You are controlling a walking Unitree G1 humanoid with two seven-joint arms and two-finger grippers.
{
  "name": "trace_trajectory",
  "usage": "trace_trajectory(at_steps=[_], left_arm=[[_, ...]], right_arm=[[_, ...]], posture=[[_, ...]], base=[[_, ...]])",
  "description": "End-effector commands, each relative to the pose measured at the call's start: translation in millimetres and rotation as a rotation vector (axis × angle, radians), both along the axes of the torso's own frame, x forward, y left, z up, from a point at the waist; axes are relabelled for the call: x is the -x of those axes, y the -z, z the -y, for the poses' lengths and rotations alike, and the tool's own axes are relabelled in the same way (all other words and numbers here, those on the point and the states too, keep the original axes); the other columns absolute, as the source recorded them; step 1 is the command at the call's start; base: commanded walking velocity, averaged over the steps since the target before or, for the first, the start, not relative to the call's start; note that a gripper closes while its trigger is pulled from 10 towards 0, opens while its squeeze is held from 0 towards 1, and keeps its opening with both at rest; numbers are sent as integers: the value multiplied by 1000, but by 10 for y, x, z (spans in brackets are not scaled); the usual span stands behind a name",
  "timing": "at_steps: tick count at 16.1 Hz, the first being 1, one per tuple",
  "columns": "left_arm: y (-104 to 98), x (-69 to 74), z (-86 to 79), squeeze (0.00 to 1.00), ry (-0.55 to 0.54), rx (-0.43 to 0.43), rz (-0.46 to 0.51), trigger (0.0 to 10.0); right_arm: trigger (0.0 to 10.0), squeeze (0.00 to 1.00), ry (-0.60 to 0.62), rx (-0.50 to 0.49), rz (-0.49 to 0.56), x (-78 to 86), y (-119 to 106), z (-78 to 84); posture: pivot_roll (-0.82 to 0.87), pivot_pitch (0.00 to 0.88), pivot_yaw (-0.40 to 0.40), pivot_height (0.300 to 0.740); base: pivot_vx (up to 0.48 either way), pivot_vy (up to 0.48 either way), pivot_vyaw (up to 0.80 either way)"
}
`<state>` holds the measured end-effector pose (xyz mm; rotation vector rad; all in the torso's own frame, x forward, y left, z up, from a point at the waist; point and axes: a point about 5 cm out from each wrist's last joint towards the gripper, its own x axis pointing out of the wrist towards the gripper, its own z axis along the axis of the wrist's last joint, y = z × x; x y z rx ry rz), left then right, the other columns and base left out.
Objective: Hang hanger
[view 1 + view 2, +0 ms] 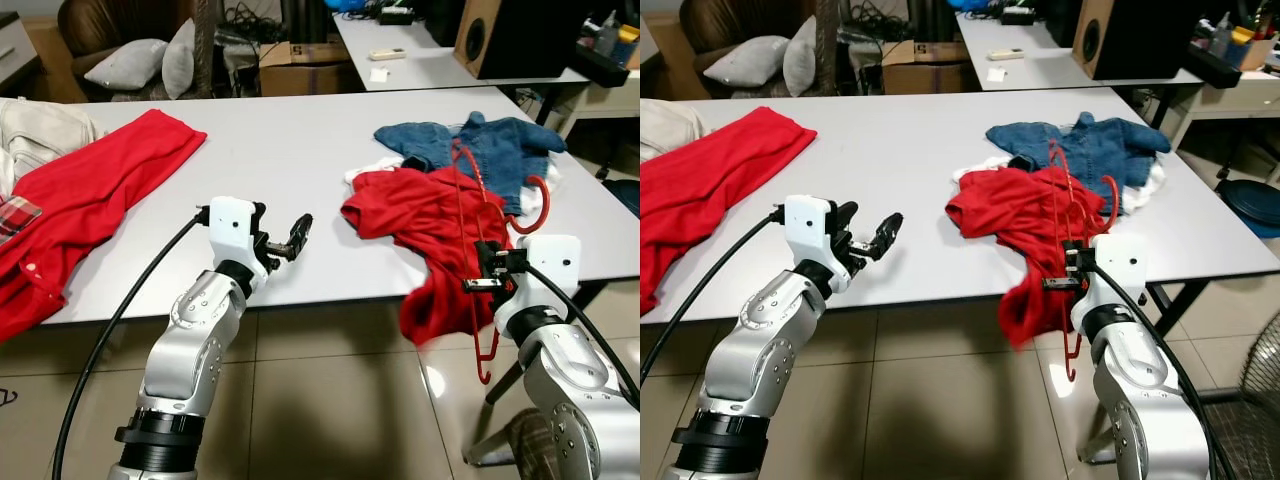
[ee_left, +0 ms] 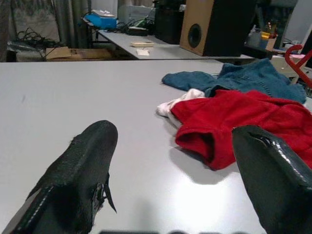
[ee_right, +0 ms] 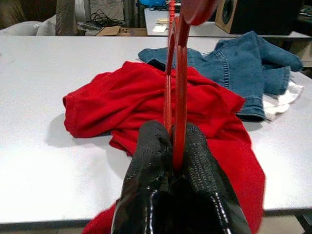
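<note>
Right tool clamps red hanger over shirt — lift slowly, avoid snagging; left tool open, near desk edge.

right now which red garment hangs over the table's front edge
The red shirt beside the denim jacket; the other red garment lies far left.

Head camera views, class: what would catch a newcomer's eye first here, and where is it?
First the red hanger, pinched upright in the right gripper at the white table's near edge. Behind it a red shirt spills over that edge, beside a denim jacket. The open left gripper hovers over the table's front edge.
</note>
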<state>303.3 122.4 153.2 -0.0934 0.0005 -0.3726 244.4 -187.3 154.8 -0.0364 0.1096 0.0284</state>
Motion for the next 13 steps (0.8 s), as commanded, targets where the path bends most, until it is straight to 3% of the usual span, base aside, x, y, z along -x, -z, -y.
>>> trace_trajectory(at_steps=[1, 5, 13], left_arm=[[40, -12, -26, 0, -11, 8, -25, 10000], [38, -15, -30, 0, -12, 7, -25, 10000], [40, -29, -52, 0, -5, -8, -15, 10000]], right_arm=[[10000, 0, -15, 10, 3, 15, -23, -6], [10000, 0, -22, 14, 9, -16, -24, 7], [10000, 0, -104, 78, 22, -109, -56, 106]], posture=[[-117, 0, 25, 740], [-114, 0, 24, 740], [-116, 0, 30, 740]], base=[[307, 0, -788], [323, 0, -750], [332, 0, 0]])
